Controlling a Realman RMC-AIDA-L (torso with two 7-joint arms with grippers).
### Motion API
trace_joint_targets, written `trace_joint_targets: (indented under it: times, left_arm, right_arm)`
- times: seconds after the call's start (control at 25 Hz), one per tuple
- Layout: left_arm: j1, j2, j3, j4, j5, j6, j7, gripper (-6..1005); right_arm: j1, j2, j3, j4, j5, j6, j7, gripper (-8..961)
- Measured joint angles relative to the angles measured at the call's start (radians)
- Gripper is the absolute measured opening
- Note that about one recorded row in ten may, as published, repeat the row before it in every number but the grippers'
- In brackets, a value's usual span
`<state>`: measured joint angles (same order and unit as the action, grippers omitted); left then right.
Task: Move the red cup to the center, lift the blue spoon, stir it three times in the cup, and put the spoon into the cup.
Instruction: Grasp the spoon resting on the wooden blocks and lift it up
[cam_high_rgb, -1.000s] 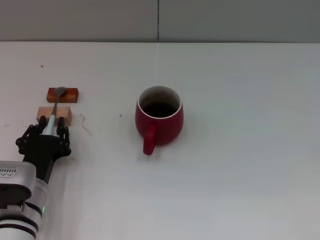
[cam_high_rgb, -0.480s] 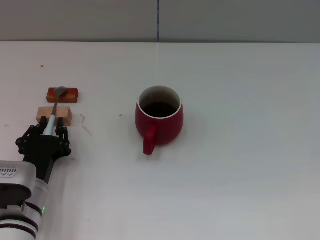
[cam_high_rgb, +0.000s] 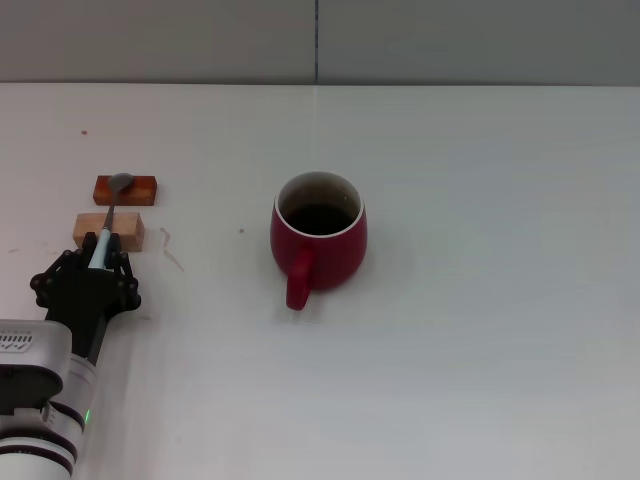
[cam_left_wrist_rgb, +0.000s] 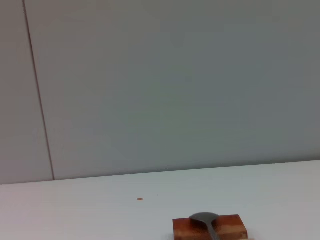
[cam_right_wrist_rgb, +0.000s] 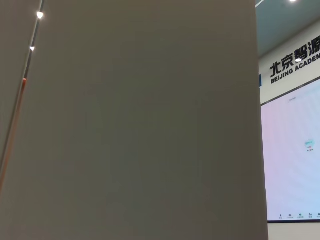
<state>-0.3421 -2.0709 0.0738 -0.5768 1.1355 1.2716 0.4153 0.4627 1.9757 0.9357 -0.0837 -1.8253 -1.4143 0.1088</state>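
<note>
Left end effector (cam_high_rgb: 97, 262) closing around blue spoon (cam_high_rgb: 108, 217) handle end; spoon lies across two wooden blocks (cam_high_rgb: 126, 189). Red cup (cam_high_rgb: 318, 239) mid-worktop (cam_high_rgb: 480, 300).

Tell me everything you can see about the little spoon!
The blue spoon is small and slim, with a grey metal-looking bowl and neck and a pale blue handle. It lies flat across two small wooden blocks: its bowl rests on the reddish-brown block, and its neck crosses the tan block. The handle end sits between the fingers of the left gripper, which is still closing on it. It is on the table's left side, well apart from the red cup.
</note>
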Motion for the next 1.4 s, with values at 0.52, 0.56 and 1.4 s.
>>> trace_joint_targets:
  times: [0.52, 0.56, 1.4]
  left_arm:
    - [-0.001, 0.002, 0.000, 0.003, 0.001, -0.006, 0.001, 214]
    - [-0.001, 0.002, 0.000, 0.003, 0.001, -0.008, 0.001, 214]
    - [-0.003, 0.002, 0.005, 0.003, 0.001, -0.011, 0.007, 169]
  right_arm:
    - [0.001, 0.001, 0.000, 0.002, 0.000, 0.000, 0.000, 542]
    - [0.002, 0.001, 0.000, 0.002, 0.000, 0.000, 0.000, 542]
    - [0.007, 0.003, 0.000, -0.001, 0.000, 0.000, 0.000, 542]
